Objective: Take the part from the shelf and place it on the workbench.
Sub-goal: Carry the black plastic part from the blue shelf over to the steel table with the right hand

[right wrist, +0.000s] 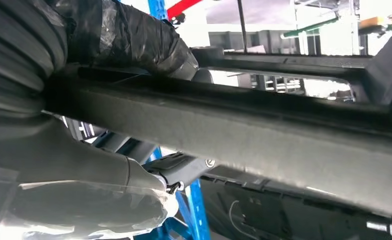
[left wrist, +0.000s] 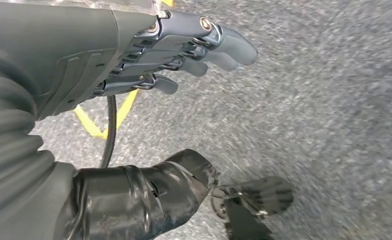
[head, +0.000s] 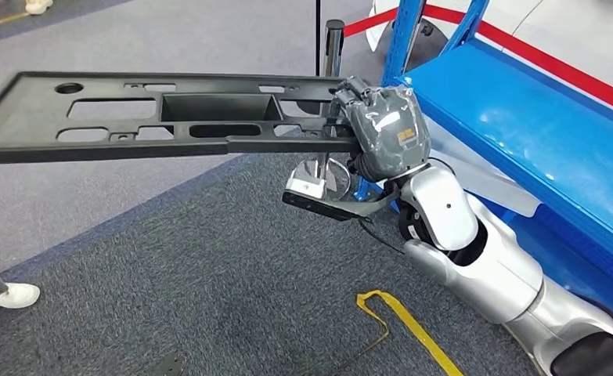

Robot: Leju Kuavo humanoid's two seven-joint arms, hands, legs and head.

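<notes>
- The blue metal shelf [head: 522, 125] runs along the right of the head view, a red band behind it; grey carpet floor [head: 209, 298] with a yellow tape mark [head: 401, 313] lies below.
- The long, flat black plastic part [head: 146, 117], pierced with cut-outs and a rectangular recess, hangs in the air clear of the shelf's front edge — its long axis stretches sideways, away from the shelf and across the robot's front.
- The right hand [head: 381, 129], on its silver arm, grasps the part at the end nearest the shelf; the right wrist view shows the fingers over the top and the thumb under the rim, so nearly all of the part's length juts out unsupported towards the robot's left.
- The left hand [left wrist: 183, 50] hangs low over the carpet, fingers extended together and holding nothing — the farther of the two from the part.
- No workbench is visible; the carry looks likely to need care with the overhanging free end.
</notes>
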